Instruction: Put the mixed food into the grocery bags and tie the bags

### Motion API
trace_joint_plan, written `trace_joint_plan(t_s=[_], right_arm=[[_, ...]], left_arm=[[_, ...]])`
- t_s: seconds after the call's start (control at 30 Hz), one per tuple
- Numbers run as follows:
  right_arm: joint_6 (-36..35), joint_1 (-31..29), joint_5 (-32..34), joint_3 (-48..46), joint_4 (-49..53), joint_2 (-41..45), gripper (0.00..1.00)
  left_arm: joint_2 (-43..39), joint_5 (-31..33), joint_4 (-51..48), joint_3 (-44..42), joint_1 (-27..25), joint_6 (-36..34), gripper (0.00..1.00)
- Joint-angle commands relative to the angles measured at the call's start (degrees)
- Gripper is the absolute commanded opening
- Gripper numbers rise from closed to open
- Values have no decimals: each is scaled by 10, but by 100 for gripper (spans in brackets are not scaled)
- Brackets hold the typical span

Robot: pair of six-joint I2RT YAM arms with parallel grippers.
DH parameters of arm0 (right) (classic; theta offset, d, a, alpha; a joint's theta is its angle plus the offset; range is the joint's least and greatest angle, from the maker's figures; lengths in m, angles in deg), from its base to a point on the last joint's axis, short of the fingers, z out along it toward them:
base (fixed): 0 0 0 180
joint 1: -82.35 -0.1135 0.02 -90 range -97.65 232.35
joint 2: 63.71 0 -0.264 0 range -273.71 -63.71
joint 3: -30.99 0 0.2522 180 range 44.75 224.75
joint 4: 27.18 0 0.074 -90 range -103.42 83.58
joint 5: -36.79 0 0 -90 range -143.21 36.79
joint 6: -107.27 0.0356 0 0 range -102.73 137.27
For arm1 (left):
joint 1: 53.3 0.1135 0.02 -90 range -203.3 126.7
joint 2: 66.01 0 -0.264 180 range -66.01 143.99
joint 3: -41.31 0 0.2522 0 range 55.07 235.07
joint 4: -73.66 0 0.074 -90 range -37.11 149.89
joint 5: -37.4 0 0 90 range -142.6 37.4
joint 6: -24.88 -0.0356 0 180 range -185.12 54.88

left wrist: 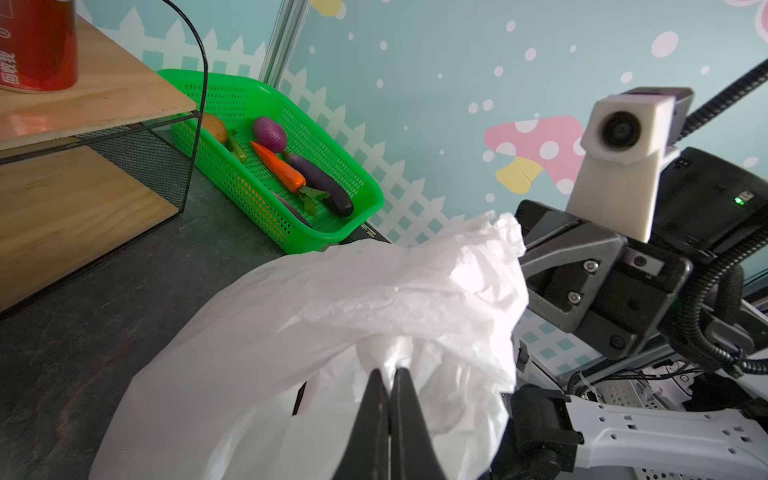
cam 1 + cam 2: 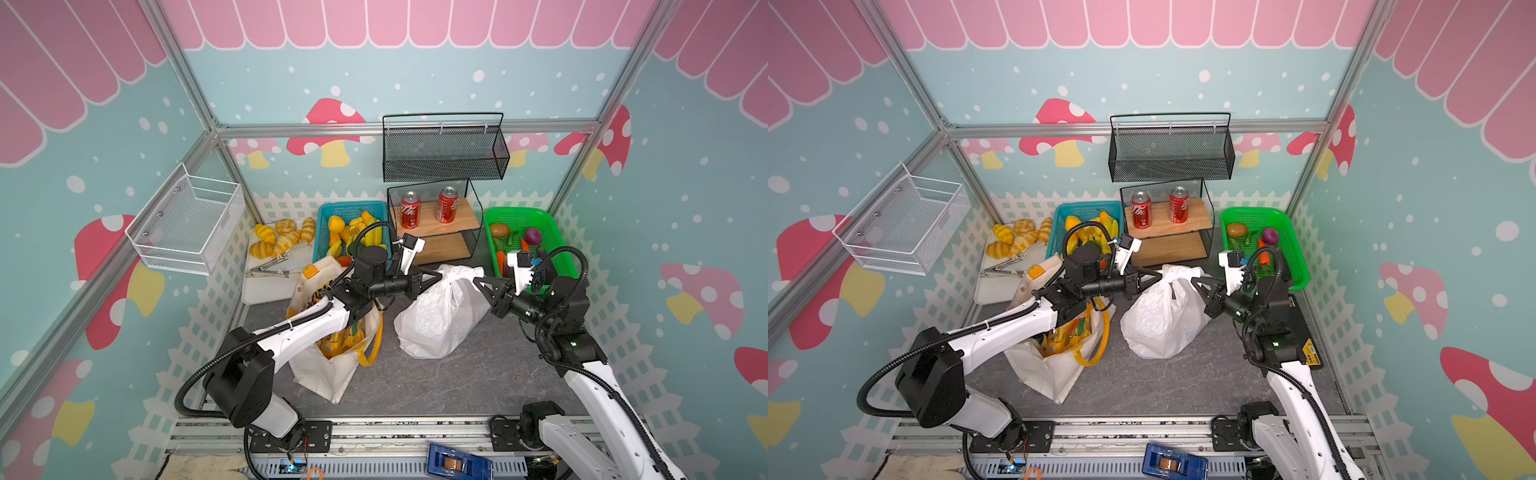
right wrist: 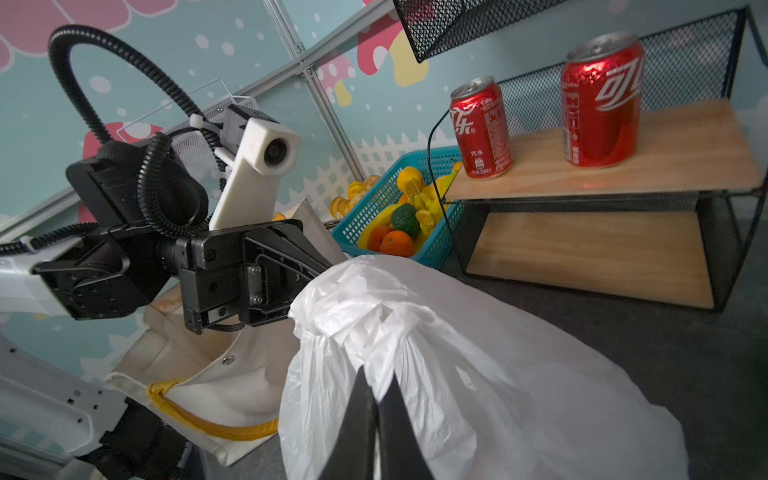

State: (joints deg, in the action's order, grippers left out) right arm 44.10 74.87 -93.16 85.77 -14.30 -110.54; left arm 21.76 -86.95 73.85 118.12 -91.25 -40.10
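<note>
Our left gripper (image 1: 390,372) and right gripper (image 3: 376,392) clench the white plastic bag (image 2: 436,328) by its top, mid-desk; we judge them set for knotting.

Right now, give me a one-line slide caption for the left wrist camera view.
Left gripper pinches the white plastic bag, right gripper opposite; green basket of toy vegetables behind.

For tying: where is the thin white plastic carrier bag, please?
The bag sits mid-table in both top views, right of the cream canvas tote, near the wooden shelf.
</note>
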Motion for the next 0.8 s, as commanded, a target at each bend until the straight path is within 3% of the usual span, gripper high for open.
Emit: trace_joint_plan(t_s=[0.0, 0.43, 0.77], right_arm=[[-33, 5, 21, -3, 29, -6, 0], [-138, 5, 130, -27, 99, -35, 0], [-120, 35, 212, -95, 91, -65, 0]], left_arm=[[-32, 37, 4, -13, -1, -15, 0], [-79, 179, -48, -22, 1, -59, 0], [-95, 330, -86, -67, 46, -86, 0]])
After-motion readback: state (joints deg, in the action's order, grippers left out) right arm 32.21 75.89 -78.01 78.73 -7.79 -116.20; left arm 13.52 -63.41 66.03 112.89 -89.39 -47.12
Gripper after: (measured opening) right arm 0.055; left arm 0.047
